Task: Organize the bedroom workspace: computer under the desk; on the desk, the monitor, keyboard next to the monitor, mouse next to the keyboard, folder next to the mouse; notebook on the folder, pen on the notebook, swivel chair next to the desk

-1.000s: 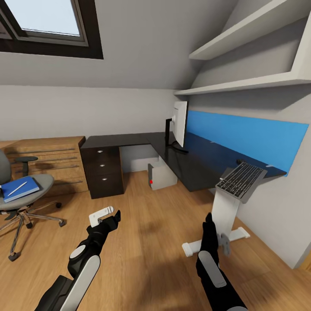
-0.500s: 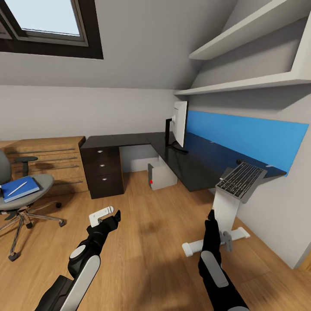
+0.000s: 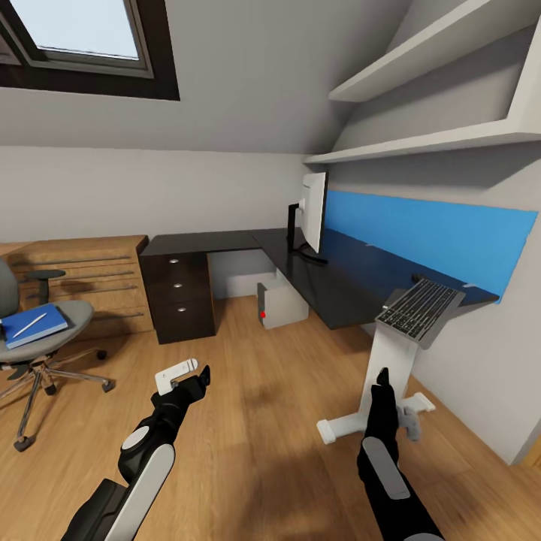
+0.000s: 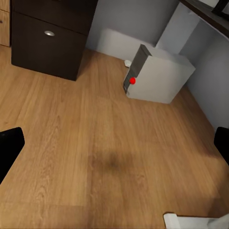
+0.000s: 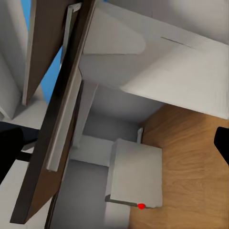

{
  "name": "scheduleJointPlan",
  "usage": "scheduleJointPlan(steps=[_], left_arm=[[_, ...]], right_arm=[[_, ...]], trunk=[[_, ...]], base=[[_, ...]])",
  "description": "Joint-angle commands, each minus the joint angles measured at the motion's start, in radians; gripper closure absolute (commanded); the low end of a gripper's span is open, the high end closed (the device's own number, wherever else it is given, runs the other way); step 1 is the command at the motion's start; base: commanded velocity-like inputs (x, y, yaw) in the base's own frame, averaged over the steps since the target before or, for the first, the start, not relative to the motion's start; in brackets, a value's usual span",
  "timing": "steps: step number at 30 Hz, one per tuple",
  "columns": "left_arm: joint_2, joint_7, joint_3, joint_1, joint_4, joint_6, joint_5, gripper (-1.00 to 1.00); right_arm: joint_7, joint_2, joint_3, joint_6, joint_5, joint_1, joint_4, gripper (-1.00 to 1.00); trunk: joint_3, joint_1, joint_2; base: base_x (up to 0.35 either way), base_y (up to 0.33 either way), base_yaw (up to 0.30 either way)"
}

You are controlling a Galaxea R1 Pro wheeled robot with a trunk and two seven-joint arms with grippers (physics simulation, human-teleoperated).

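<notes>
Keyboard (image 3: 419, 310): tilted over the near end of the desk (image 3: 330, 285), half off the edge above the white leg; judged not yet settled beside the monitor.
Monitor (image 3: 313, 213): standing upright on the desk, further along it than the keyboard, so that step is judged already met.
Computer (image 3: 281, 303): set on the floor under the desk, beside the dark drawer unit (image 3: 179, 297); judged already in its place.
Folder (image 3: 31, 325): left on the seat of the swivel chair (image 3: 37, 330), well apart from the desk, with the pen (image 3: 30, 324) lying on it.
Right gripper (image 3: 385, 378): held up near the desk's white leg, below the keyboard, judged ready to reach it; in the right wrist view the fingers are seen spread, nothing between them.
Left gripper (image 3: 189, 375): held low over the floor, well short of the desk; fingers spread and empty.
View differences: the desk's underside is shown from below in the right wrist view; the computer's front and red light are shown closest in the left wrist view.
</notes>
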Motion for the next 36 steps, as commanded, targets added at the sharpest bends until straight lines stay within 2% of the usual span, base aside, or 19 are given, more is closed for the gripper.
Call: scheduleJointPlan(steps=[1,3,8,26,36], left_arm=[[0.002,0.008,-0.002,-0.001,-0.001,0.002,0.007,-1.0],[0.002,0.008,-0.002,-0.001,-0.001,0.003,0.007,-1.0],[0.003,0.008,-0.002,-0.001,0.0,0.004,0.007,-1.0],[0.004,0.007,-0.003,-0.001,0.0,0.004,0.005,-1.0],[0.004,0.007,-0.002,-0.001,0.002,0.004,0.004,-1.0]], right_arm=[[0.009,-0.003,-0.002,-0.001,-0.01,-0.001,0.0,-1.0],[0.009,-0.018,-0.003,-0.001,-0.01,-0.001,0.0,-1.0],[0.009,-0.028,-0.003,-0.001,-0.01,-0.001,0.0,-1.0],[0.009,-0.031,-0.002,0.0,-0.01,-0.001,0.0,-1.0],[0.009,-0.031,-0.002,-0.001,-0.01,-0.001,0.0,-1.0]], trunk=[[-0.001,0.0,0.0],[-0.001,0.0,0.0],[-0.001,0.0,0.0],[-0.001,0.0,0.0],[0.03,-0.039,0.07]], base=[[0.0,0.0,0.0],[0.0,0.0,0.0],[0.0,0.0,0.0],[0.081,0.0,0.0],[0.008,0.0,0.0]])
